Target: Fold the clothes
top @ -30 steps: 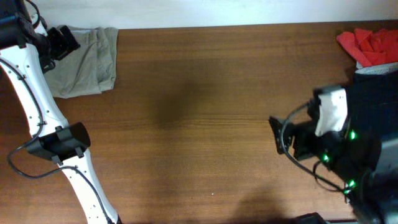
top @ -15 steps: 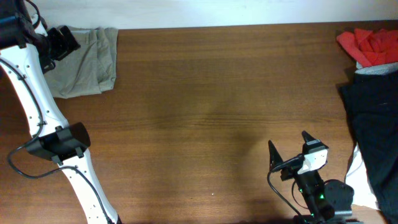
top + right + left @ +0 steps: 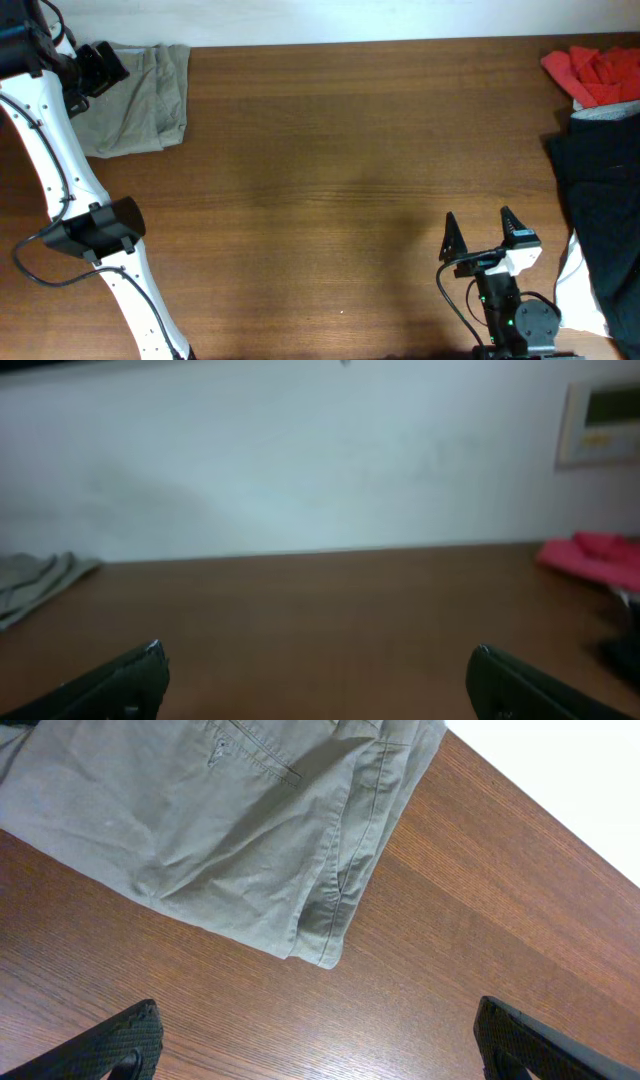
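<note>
A folded grey-green garment (image 3: 140, 100) lies at the table's far left corner; it fills the top of the left wrist view (image 3: 200, 820). My left gripper (image 3: 100, 65) hovers over its left part, open and empty, fingers wide apart (image 3: 315, 1045). A black garment (image 3: 600, 190) lies at the right edge, with a red garment (image 3: 595, 72) behind it. My right gripper (image 3: 480, 232) is open and empty near the front edge, left of the black garment. In the right wrist view it (image 3: 320, 685) looks level across the table, with the red garment (image 3: 595, 555) at the right.
A strip of white cloth (image 3: 570, 290) shows under the black garment at the right front. The brown wooden table (image 3: 330, 180) ends at a white wall (image 3: 300, 460) at the back. The left arm's white links (image 3: 60, 180) run along the left side.
My right arm has dropped from over the black garment to the front edge, uncovering the garment. Its gripper now points toward the far wall. The left arm has not moved.
</note>
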Robot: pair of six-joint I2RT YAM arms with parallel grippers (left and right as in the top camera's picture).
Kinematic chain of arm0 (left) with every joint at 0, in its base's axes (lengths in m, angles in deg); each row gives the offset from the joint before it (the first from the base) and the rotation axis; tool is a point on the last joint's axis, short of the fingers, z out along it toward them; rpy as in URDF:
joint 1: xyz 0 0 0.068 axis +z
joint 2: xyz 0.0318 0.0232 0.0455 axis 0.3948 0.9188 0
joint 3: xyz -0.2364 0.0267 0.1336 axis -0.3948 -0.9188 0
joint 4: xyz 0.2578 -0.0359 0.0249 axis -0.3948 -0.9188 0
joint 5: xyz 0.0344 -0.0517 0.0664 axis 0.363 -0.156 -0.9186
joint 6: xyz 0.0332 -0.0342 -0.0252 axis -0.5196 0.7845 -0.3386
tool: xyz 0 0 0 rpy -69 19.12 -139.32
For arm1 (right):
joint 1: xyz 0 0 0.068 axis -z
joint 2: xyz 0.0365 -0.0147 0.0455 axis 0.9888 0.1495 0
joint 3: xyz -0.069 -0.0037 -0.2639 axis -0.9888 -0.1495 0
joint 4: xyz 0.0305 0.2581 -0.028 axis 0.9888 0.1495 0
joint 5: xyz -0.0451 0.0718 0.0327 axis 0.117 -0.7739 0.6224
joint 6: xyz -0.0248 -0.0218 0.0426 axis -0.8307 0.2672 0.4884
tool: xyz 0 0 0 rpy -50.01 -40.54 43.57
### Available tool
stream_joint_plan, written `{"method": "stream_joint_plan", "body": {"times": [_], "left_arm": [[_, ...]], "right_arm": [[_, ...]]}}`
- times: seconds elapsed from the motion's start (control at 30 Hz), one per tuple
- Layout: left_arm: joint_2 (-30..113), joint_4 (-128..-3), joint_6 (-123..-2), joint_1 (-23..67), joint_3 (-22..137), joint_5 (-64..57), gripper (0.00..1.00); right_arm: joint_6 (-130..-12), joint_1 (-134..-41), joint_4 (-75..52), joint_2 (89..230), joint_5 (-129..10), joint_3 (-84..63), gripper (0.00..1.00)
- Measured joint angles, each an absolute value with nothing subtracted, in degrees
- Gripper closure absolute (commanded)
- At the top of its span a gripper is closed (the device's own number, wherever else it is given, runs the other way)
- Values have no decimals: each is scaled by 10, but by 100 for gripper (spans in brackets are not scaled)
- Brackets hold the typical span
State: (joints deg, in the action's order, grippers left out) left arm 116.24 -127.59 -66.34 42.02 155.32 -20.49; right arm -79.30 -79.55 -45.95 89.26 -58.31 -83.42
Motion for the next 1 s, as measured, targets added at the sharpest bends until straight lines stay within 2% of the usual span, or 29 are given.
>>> {"method": "stream_joint_plan", "body": {"times": [0.1, 0.8, 1.0], "left_arm": [[1162, -1276, -663, 420, 1553, -205, 1], [1162, -1276, -663, 419, 1553, -205, 1], [1139, -1273, -663, 375, 1525, -205, 1]], "right_arm": [[-789, -796, -406, 893, -578, -835, 1], [-788, -796, -405, 893, -574, -835, 1], [-788, -796, -405, 893, -574, -835, 1]]}}
